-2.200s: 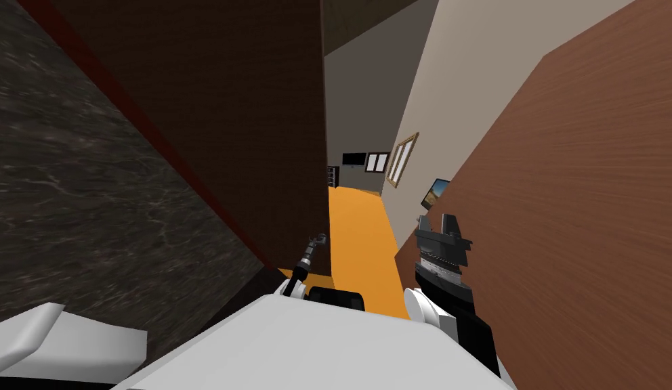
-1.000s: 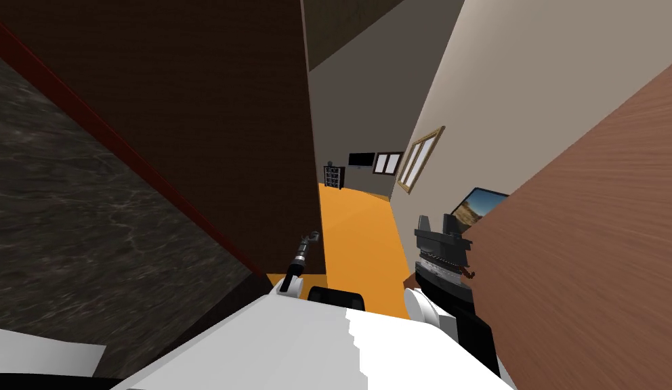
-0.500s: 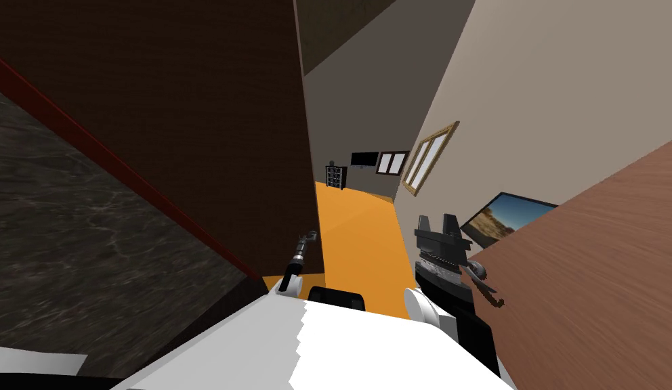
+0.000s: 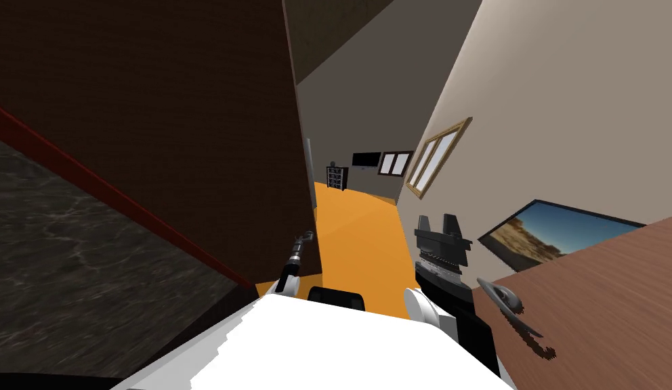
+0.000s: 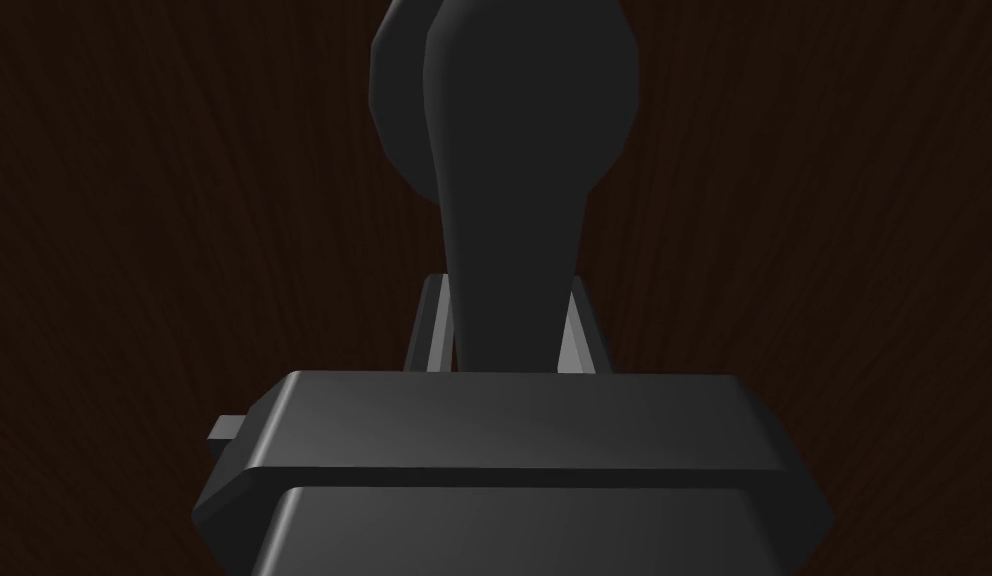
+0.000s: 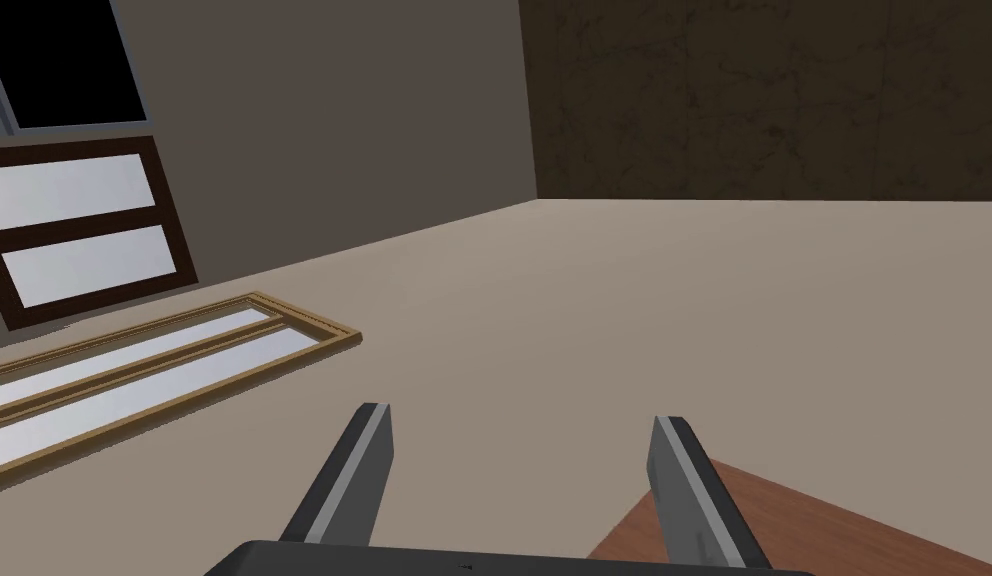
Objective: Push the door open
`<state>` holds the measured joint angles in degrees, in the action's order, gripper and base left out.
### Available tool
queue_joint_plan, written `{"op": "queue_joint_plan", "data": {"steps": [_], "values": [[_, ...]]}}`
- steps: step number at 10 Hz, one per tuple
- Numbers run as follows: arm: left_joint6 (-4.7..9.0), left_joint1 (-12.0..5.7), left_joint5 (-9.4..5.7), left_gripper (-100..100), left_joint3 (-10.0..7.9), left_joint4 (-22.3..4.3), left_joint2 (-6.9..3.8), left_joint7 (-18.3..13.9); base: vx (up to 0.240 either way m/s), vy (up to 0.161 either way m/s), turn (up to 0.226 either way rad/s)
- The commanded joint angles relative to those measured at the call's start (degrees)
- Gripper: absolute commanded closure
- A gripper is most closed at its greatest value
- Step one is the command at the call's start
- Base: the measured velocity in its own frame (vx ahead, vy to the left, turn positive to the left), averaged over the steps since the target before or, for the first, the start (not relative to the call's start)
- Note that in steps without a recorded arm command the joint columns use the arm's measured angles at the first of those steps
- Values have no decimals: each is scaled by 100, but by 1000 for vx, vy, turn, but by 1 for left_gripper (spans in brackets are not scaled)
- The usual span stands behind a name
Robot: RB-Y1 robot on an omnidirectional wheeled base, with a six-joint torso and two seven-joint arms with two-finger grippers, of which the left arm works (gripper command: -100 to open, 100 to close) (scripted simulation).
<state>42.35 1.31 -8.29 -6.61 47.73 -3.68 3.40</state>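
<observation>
Lever handle (image 5: pixel 504 180) covers the left pincer (image 5: pixel 504 310), only finger bases (image 5: pixel 436 335) peeking out. Brown door (image 4: pixel 599 305) runs off the edge, hiding a corner of the landscape picture (image 4: pixel 551 230)

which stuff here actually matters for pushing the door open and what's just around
Job: dark brown door, its dark lever handle, left gripper shut on that handle.
Just around: red-brown door with its own lever, landscape picture, gold frame, right gripper, open, holding nothing.
</observation>
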Motion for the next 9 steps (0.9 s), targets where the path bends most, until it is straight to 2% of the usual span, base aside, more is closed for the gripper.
{"op": "queue_joint_plan", "data": {"steps": [1,6,7,8,9], "values": [[3,-9,-51,100,-111,65,12,59,181,-62,51],[19,-20,-192,100,-388,42,100,151,190,-61,63],[14,2,-185,100,-385,27,57,141,70,-19,44],[27,1,-240,100,-488,26,11,171,109,-25,48],[28,1,-252,100,-511,26,4,178,165,-29,44]]}}
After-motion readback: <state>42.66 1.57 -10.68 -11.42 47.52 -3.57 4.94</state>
